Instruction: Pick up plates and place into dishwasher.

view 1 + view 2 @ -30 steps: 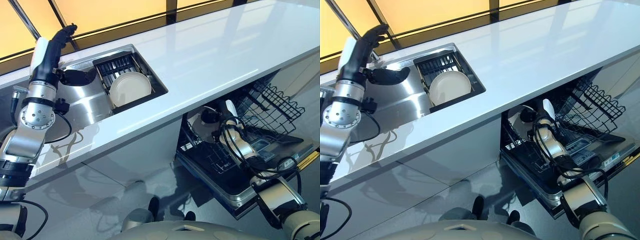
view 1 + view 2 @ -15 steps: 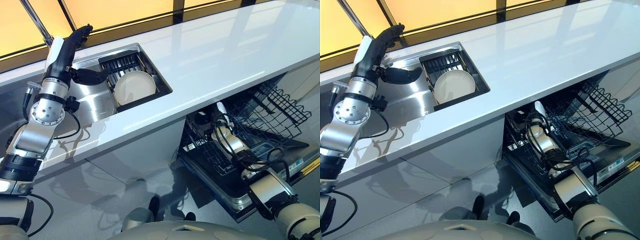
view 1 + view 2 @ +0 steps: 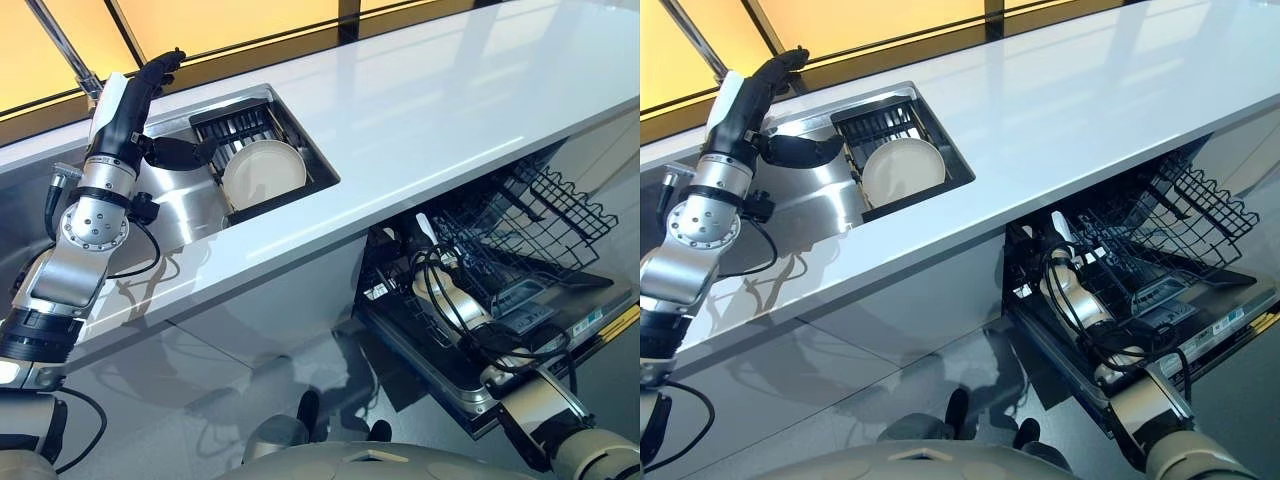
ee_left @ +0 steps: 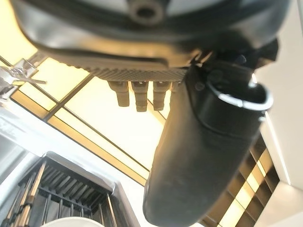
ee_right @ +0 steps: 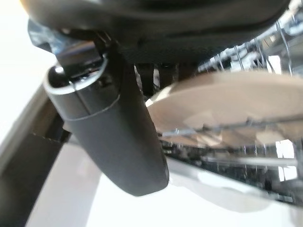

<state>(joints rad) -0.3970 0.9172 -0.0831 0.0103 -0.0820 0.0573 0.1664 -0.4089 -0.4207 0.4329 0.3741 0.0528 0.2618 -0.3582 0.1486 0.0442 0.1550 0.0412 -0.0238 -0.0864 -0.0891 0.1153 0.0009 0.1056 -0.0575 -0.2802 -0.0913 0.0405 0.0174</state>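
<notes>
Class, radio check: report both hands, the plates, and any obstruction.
Left hand open above sink, beside plate in sink rack. Right hand deep in dishwasher rack, plate there; fingers unclear. No obstruction seen.

– Where is the left hand [image 3: 135, 100]?
– Up high on its bent arm, fingers straight, thumb [image 3: 175, 153] sticking out sideways.
– And the right hand [image 3: 418, 240]?
– Low down, on an arm stretched forward. I can't see its fingers well.
</notes>
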